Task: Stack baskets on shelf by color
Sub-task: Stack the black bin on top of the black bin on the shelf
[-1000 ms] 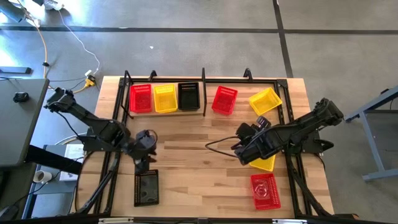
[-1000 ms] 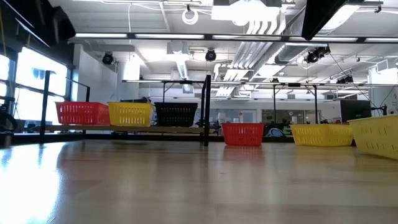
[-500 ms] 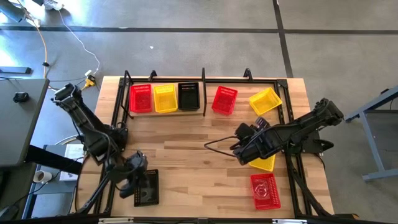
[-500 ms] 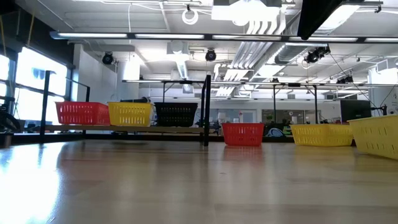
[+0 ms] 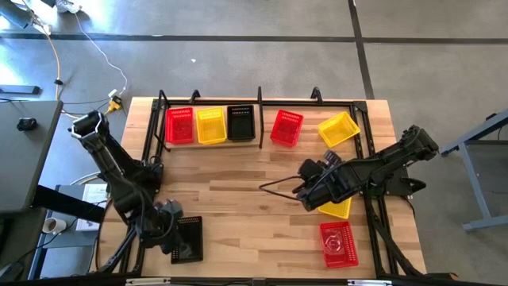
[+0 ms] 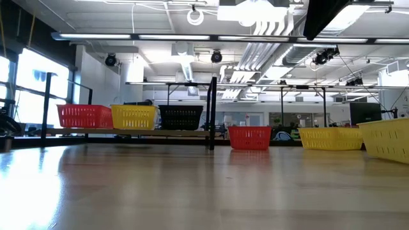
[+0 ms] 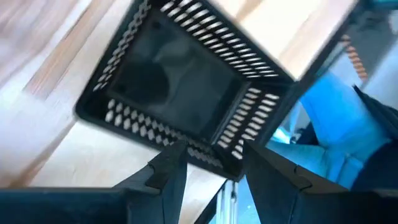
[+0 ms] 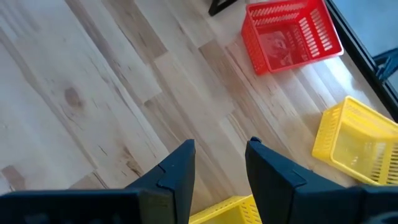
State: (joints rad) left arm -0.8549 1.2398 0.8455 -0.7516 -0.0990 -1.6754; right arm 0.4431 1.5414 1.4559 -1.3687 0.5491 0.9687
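Observation:
My left gripper (image 5: 171,237) is open, low at the left wall of a black basket (image 5: 189,238) that sits on its base near the table's near left corner. In the left wrist view its open fingers (image 7: 211,152) stand over that basket's (image 7: 180,93) nearest wall; whether they touch it, I cannot tell. My right gripper (image 5: 304,187) is open and hovers above the table's middle right, beside a yellow basket (image 5: 336,208). The shelf (image 5: 260,102) carries red (image 5: 180,125), yellow (image 5: 210,125) and black (image 5: 240,122) baskets left of its divider.
Right of the divider stand a red basket (image 5: 286,127) and a tilted yellow one (image 5: 338,128). Another red basket (image 5: 339,243) sits near the table's near right corner. A thin black cable (image 5: 274,187) loops over the bare boards at the table's middle.
My left gripper has swung from the table's middle left toward the near edge and down, ending beside the black basket's left wall. The basket has stayed where it was.

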